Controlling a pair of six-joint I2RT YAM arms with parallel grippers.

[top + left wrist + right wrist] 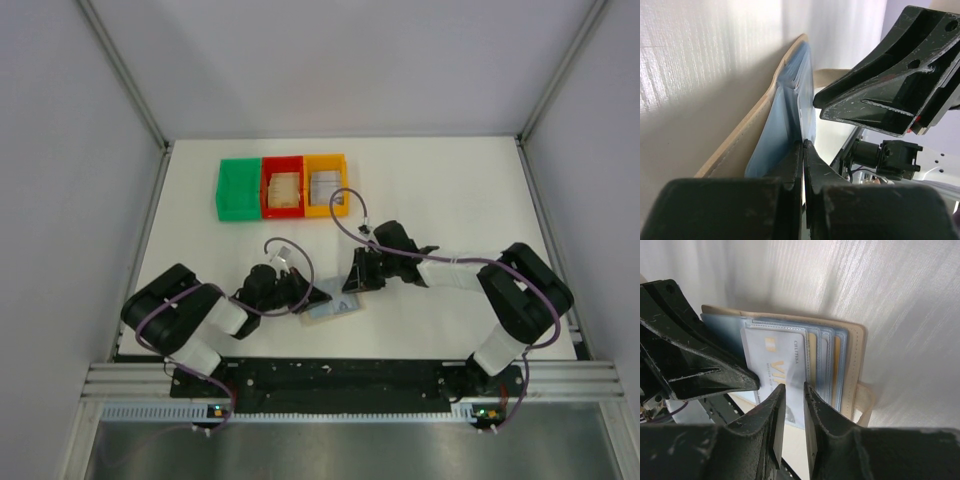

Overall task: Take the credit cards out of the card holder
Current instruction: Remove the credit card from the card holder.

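Our left hand [802, 144] clamped the card holder [782, 117]; right hand [794, 388], slightly parted, straddled a credit card [774, 357]; next, probably squeeze, pull.

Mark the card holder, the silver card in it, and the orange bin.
card holder [856, 355], right wrist view, tan outer edge.
silver card [775, 365], right wrist view, printed face.
orange bin [326, 158], top view, far rim.

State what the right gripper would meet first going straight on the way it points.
Probably the grey-silver credit card sticking out of the card holder, just ahead of the right gripper. Depth is unclear, so it might pass just above the card.
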